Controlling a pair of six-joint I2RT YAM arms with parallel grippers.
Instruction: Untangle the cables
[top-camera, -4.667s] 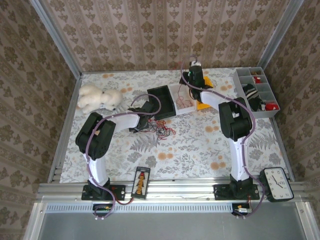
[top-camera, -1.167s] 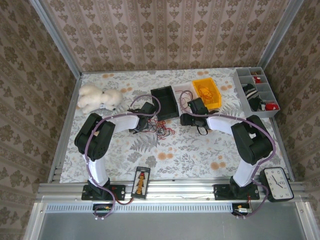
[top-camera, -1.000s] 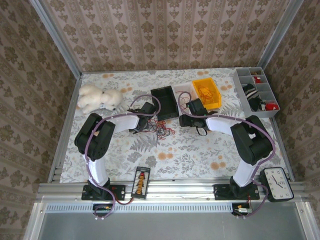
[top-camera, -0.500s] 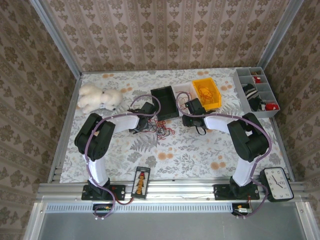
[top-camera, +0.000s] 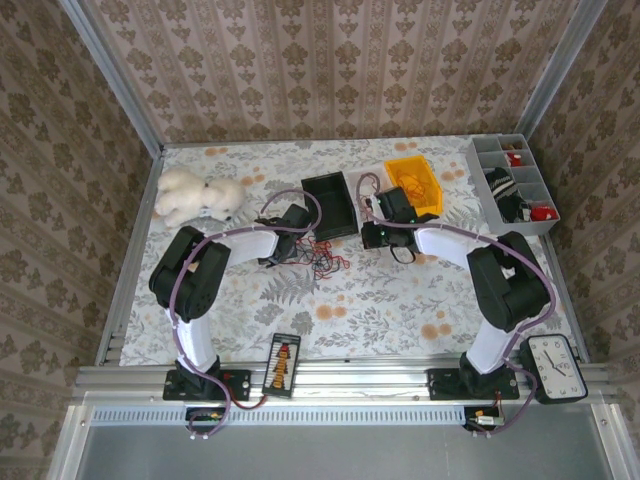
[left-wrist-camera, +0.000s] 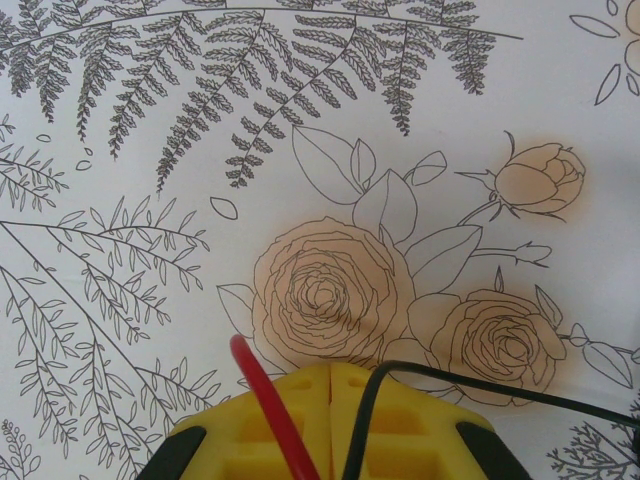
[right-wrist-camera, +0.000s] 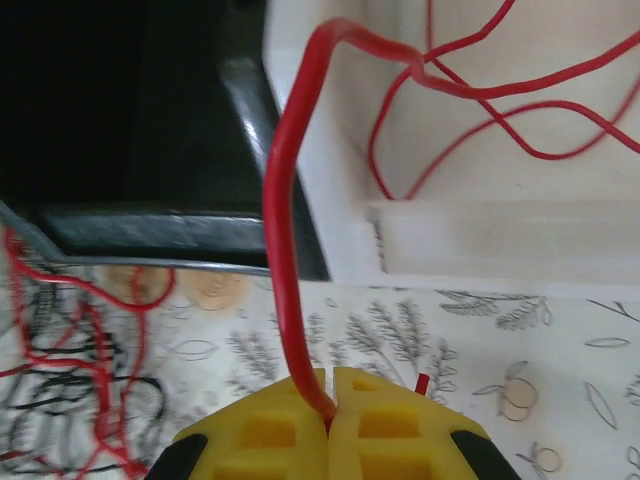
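Red cables glossy, smooth — black plastic bin shiny; tablecloth matt.

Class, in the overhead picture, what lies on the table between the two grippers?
The tangle of red and dark cables lies between left gripper and right gripper, in the top view.

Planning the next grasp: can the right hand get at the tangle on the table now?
Probably not yet: the right hand is shut on a red wire that runs into the white tray. The tangle lies close to its left on the table, so the way looks free once it lets go.
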